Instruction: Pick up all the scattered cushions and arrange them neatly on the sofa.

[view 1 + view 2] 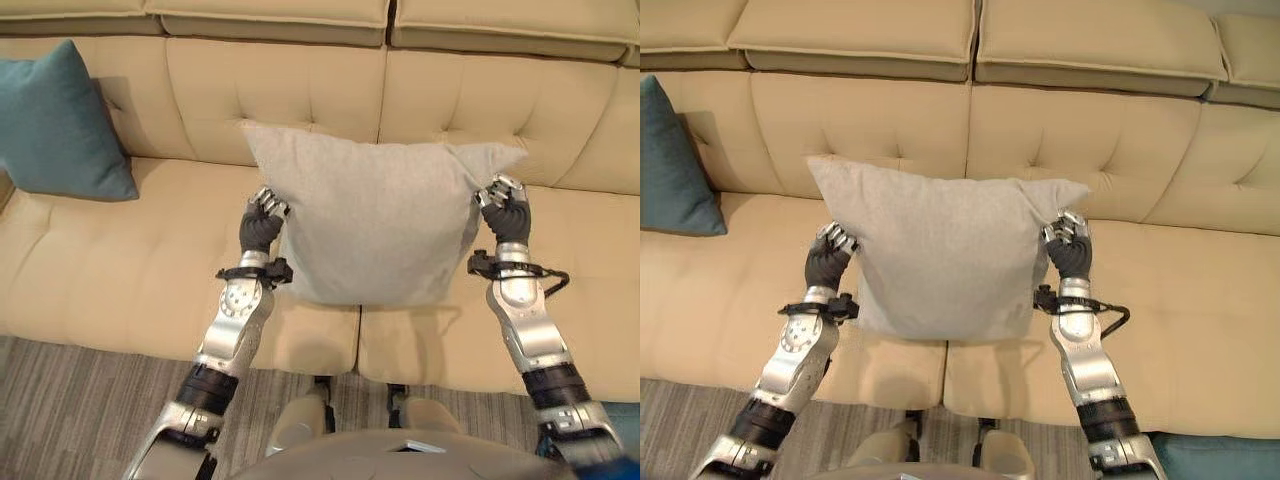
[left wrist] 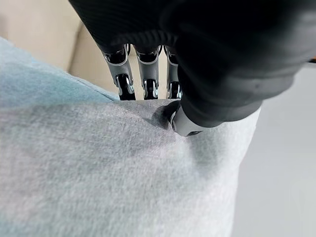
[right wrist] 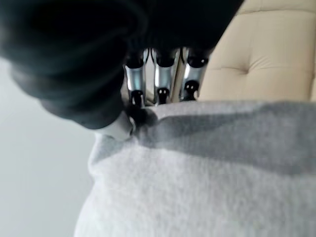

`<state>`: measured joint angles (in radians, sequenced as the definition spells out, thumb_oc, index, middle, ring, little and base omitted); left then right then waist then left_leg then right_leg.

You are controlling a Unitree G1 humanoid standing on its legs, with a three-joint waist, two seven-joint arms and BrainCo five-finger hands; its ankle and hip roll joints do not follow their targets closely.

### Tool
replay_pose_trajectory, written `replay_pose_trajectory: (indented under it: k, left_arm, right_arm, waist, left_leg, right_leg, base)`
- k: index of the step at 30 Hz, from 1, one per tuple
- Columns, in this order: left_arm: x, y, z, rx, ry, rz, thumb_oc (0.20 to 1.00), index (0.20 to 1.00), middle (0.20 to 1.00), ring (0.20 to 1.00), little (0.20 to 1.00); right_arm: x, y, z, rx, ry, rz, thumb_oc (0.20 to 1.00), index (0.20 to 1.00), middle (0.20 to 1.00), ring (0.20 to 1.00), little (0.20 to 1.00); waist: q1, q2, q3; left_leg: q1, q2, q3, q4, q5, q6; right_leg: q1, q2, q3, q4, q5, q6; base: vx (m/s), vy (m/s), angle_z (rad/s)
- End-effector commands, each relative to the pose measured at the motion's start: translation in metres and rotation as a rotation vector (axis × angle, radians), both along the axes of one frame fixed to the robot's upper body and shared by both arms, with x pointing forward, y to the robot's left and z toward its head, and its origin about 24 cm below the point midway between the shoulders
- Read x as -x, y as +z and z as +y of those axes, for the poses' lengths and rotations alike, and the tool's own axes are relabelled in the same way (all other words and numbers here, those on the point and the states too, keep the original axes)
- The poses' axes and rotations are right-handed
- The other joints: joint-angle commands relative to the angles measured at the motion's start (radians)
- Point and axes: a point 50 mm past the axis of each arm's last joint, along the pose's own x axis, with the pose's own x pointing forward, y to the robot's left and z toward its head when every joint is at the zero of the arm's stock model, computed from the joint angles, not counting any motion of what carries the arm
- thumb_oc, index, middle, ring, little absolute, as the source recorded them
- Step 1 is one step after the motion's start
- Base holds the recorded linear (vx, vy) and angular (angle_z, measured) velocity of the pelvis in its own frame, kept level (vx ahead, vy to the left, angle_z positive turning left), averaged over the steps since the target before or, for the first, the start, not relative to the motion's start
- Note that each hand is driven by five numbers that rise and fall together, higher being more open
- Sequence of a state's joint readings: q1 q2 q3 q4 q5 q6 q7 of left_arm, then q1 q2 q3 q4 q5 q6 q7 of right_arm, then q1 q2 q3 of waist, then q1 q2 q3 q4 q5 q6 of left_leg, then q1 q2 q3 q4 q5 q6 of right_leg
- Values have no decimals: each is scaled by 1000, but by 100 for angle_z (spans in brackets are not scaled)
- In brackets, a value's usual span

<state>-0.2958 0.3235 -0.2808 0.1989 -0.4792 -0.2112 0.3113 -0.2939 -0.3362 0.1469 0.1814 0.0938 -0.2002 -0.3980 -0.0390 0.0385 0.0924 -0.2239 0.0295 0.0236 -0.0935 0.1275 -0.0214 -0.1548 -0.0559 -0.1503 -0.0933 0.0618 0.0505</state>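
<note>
My left hand (image 1: 262,222) and right hand (image 1: 506,210) are pinching the grey cushion (image 1: 375,222) at nine and three o'clock, over the sofa (image 1: 120,270) seat. Thin pinches may be slipping, dropping it crooked.

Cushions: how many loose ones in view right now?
2. The grey cushion is held between the left hand and right hand over the middle of the sofa. The teal cushion leans against the backrest at the sofa's left end. Others may lie out of frame.
</note>
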Motion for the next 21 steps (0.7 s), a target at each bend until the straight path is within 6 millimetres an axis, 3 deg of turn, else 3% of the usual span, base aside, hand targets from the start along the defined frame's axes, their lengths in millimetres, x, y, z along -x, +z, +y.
replay_pose_trajectory:
  k: [1,4,8,11,13,17,18,19,20,21]
  left_arm:
    - [-17,64,-38,-48,-123,-306,200,200,200,200,200]
    - [-36,90,-51,-93,-116,-364,200,200,200,200,200]
    - [-53,119,-52,-134,-68,-423,200,200,200,200,200]
    - [-73,162,-47,-192,-17,-489,200,200,200,200,200]
    - [-81,180,-46,-220,-1,-505,200,200,200,200,200]
    - [-92,203,-46,-300,28,-510,200,200,200,200,200]
    - [-94,201,-47,-353,41,-497,718,718,718,718,718]
    - [-94,201,-47,-354,41,-497,1000,1000,1000,1000,1000]
    - [-96,203,-46,-364,55,-493,1000,1000,1000,1000,1000]
    - [-97,208,-44,-370,73,-499,1000,1000,1000,1000,1000]
  right_arm:
    - [-6,54,30,30,120,-261,200,200,200,200,200]
    - [-23,82,44,44,132,-325,200,200,200,200,200]
    - [-39,116,52,71,116,-405,200,200,200,200,200]
    - [-57,158,59,116,90,-473,200,200,200,200,200]
    - [-66,176,60,118,66,-486,200,200,200,200,200]
    - [-77,189,59,178,9,-485,200,200,200,200,200]
    - [-80,184,55,190,-39,-468,200,200,200,200,200]
    - [-80,185,55,190,-39,-468,200,200,200,200,200]
    - [-82,183,53,210,-67,-460,492,492,492,492,492]
    - [-84,182,51,225,-93,-452,890,890,890,890,890]
  waist:
    - [6,-40,-24]
    - [4,-39,-12]
    - [3,-39,0]
    - [1,-41,31]
    - [1,-31,62]
    - [-10,-11,63]
    - [-15,-8,53]
    - [-15,-8,52]
    - [-16,-7,47]
    - [-17,-7,42]
  left_leg:
    - [59,15,63,6,-151,-43]
    - [5,18,58,6,-130,-51]
    - [-58,22,55,6,-106,-59]
    - [-157,23,46,11,-69,-71]
    - [-260,33,42,13,-36,-83]
    - [-400,33,24,7,0,-99]
    - [-411,31,23,6,0,-100]
    - [-412,31,23,6,0,-100]
    - [-413,30,21,6,-1,-101]
    - [-415,29,21,6,-2,-102]
  right_leg:
    - [-16,-52,1,6,-47,74]
    - [-72,-47,3,6,-28,71]
    - [-133,-41,6,9,-10,69]
    - [-236,-36,9,19,14,69]
    - [-341,-40,6,24,35,72]
    - [-487,-39,7,32,55,78]
    - [-500,-37,7,29,57,80]
    - [-500,-37,7,29,58,80]
    - [-503,-38,7,29,59,80]
    - [-505,-37,8,27,61,81]
  base:
    - [-83,-29,7]
    - [-123,-32,1]
    - [-92,-27,-2]
    - [-147,-40,-6]
    - [-218,-7,-5]
    - [-92,12,1]
    - [0,0,0]
    - [0,0,0]
    - [0,0,0]
    - [10,-6,-3]
